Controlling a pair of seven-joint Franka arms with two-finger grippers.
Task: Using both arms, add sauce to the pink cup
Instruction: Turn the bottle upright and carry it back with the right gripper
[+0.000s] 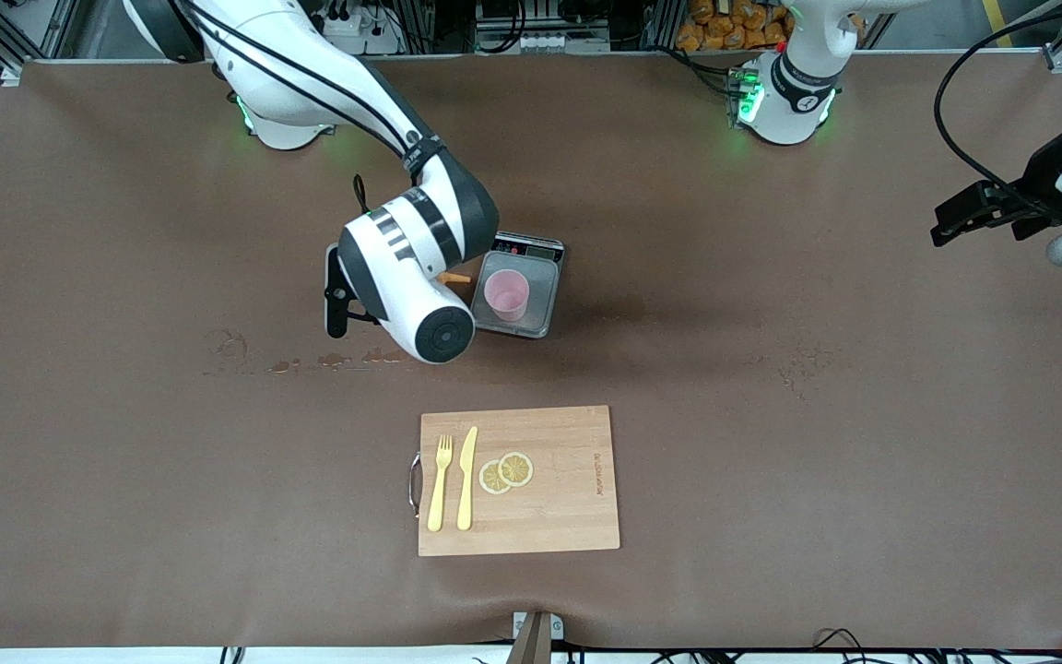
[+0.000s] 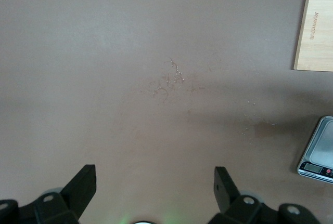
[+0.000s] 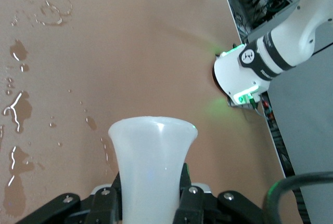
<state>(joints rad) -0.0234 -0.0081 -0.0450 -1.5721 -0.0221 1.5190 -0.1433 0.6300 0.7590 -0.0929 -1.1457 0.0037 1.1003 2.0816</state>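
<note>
My right gripper is clamped on the sauce bottle, tipped so its orange nozzle points at the pink cup on the scale. My left gripper waits wide open, empty, over bare table.

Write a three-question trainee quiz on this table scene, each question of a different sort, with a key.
1. True or false: the pink cup stands on the scale.
2. Which hand holds the sauce? A: left hand. B: right hand.
3. Fill in: the fork and knife lie on the ___.

Key: 1 true. 2 B, shut on the bottle beside the cup; the left hand waits open toward its own end of the table. 3 cutting board.
</note>
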